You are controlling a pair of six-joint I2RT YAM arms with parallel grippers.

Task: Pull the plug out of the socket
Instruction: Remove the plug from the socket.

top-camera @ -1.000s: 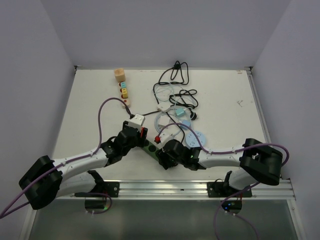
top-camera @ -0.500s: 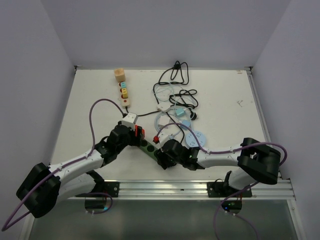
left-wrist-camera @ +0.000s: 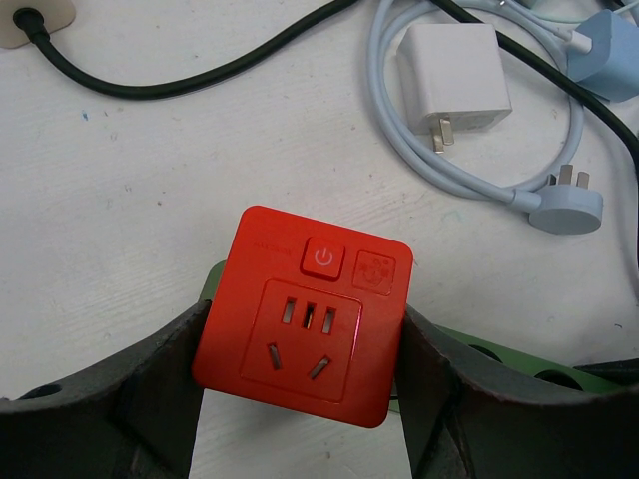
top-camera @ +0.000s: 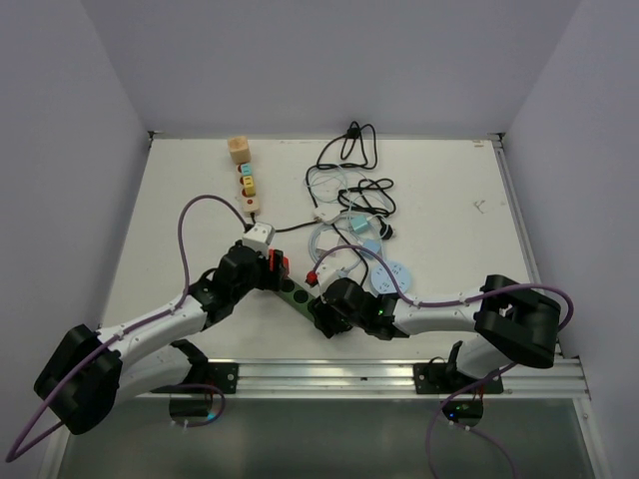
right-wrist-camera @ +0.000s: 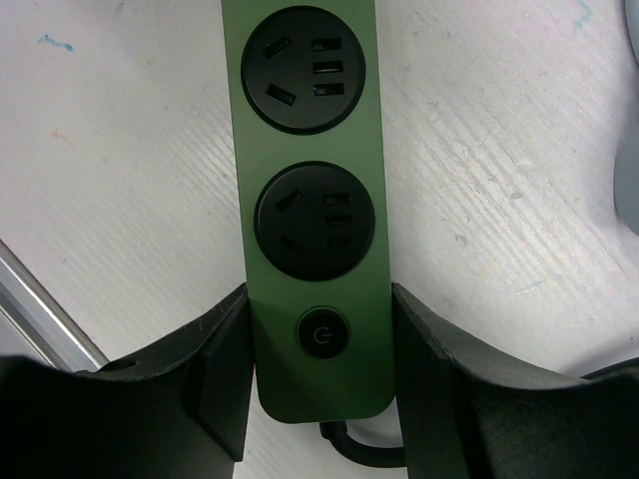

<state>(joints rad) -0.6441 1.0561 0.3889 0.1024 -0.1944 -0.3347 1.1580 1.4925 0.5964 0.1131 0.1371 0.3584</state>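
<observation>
While the red adapter plug [left-wrist-camera: 305, 299] is sitting over the far end of the green power strip [right-wrist-camera: 312, 200], the left gripper [left-wrist-camera: 303, 349] is clamping it, jaws spread wide and pressing on its two opposite flanks. The right gripper [right-wrist-camera: 319, 369] is pinning the strip at its switch end, jaws about half spread and bearing on both long edges. Both holds are looking set, so the pull itself is what is remaining; whether the pins are already clearing the socket, I cannot tell. The plug is showing as a glossy hard-plastic cube with rounded corners, a square power button and its own socket face on top. The strip is looking like a flat matt bar with round black outlets set in. Around them, a white charger [left-wrist-camera: 454, 75], a pale blue cable [left-wrist-camera: 469, 170] and a black cord [left-wrist-camera: 180, 85] are lying on the scuffed white table [left-wrist-camera: 120, 180].
</observation>
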